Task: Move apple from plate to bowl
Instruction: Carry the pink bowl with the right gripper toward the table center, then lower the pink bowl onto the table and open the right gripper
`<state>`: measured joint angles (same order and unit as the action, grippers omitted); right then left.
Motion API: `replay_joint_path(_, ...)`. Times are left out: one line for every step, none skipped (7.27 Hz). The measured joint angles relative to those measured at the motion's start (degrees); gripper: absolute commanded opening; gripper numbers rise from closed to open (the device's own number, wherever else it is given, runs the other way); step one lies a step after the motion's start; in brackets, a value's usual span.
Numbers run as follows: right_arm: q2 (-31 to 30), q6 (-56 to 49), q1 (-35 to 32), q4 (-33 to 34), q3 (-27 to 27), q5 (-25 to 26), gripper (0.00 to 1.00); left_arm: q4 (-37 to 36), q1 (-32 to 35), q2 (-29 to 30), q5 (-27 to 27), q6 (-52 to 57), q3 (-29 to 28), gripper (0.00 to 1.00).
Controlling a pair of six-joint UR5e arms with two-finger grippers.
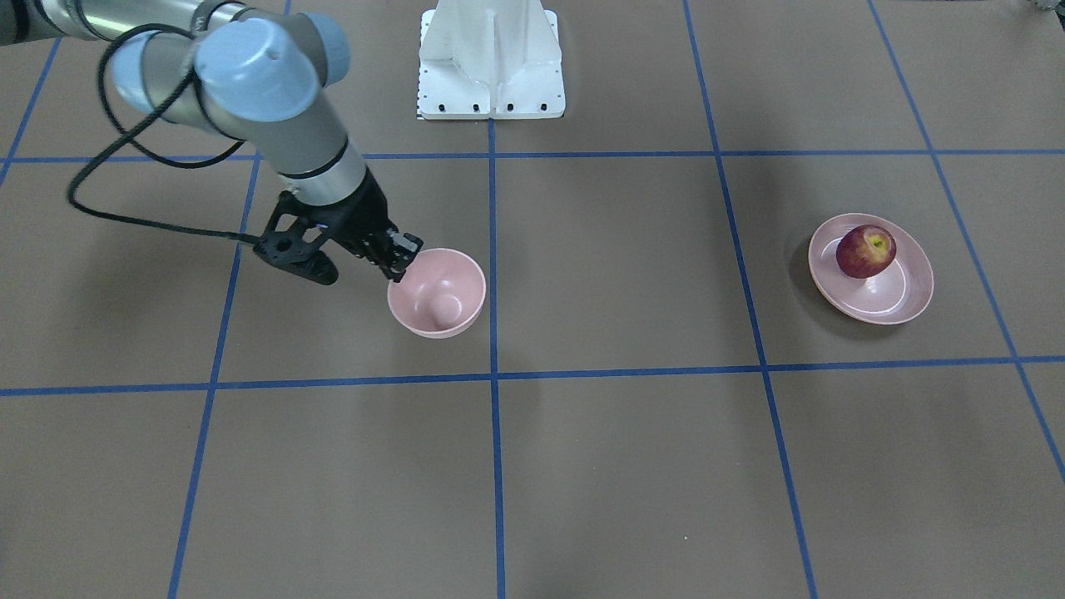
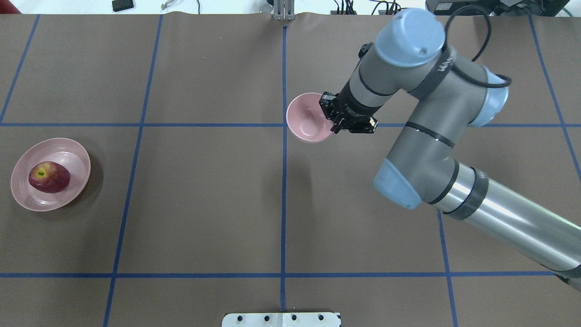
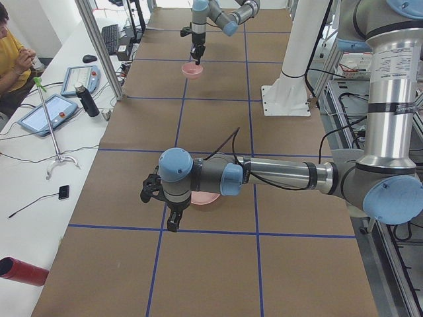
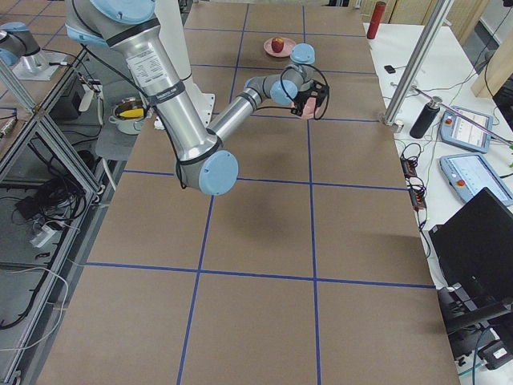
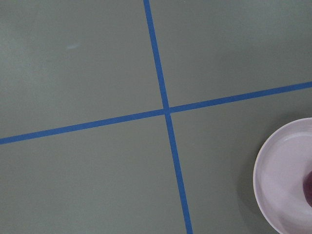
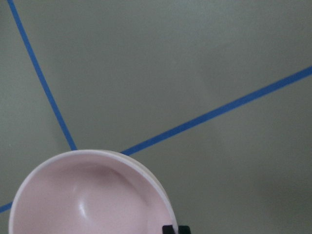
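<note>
The dark-red apple point(image 1: 865, 251) lies on the wide pink plate point(image 1: 913, 293), at the table's left end in the overhead view point(image 2: 49, 177). The small pink bowl point(image 1: 441, 291) is near the table's middle. My right gripper point(image 1: 405, 252) is at the bowl's rim point(image 2: 306, 119), its fingers closed over the edge; one fingertip point(image 6: 168, 229) shows beside the bowl point(image 6: 87, 195). My left gripper point(image 3: 173, 221) shows only in the exterior left view, near the plate point(image 3: 210, 198); I cannot tell whether it is open. The left wrist view shows the plate's edge point(image 5: 273, 165).
The white robot base point(image 1: 491, 75) stands at the table's robot side. Blue tape lines grid the brown table. A side table with tablets point(image 3: 49, 109) and an operator runs along the far side. A red cylinder point(image 3: 20, 271) lies at its near end.
</note>
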<state>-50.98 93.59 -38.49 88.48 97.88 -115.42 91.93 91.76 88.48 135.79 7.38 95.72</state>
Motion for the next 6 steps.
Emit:
replay_joint_path(2.52,2.54,3.26,1.3,-1.82,2.55,0.0,0.0,0.0,-0.01,0.0,0.0,-0.08,0.98)
replay_joint_path(4.0,3.73,5.45,1.73,-3.8,4.12,0.0,0.0,0.0,-0.01,0.0,0.0,-0.14,0.98)
replay_joint_path(4.4,4.06,6.86,1.81,-4.85,5.4,0.0,0.0,0.0,0.0,0.0,0.0,-0.16,0.98)
replay_joint_path(4.24,4.11,7.61,1.46,-5.25,6.15,0.0,0.0,0.0,0.02,0.0,0.0,-0.18,0.98)
replay_joint_path(3.2,4.22,8.04,-0.7,-5.43,6.44,0.0,0.0,0.0,0.03,0.0,0.0,-0.18,0.98)
replay_joint_path(1.84,4.42,8.32,-3.59,-5.47,6.5,0.0,0.0,0.0,0.03,0.0,0.0,-0.18,0.98)
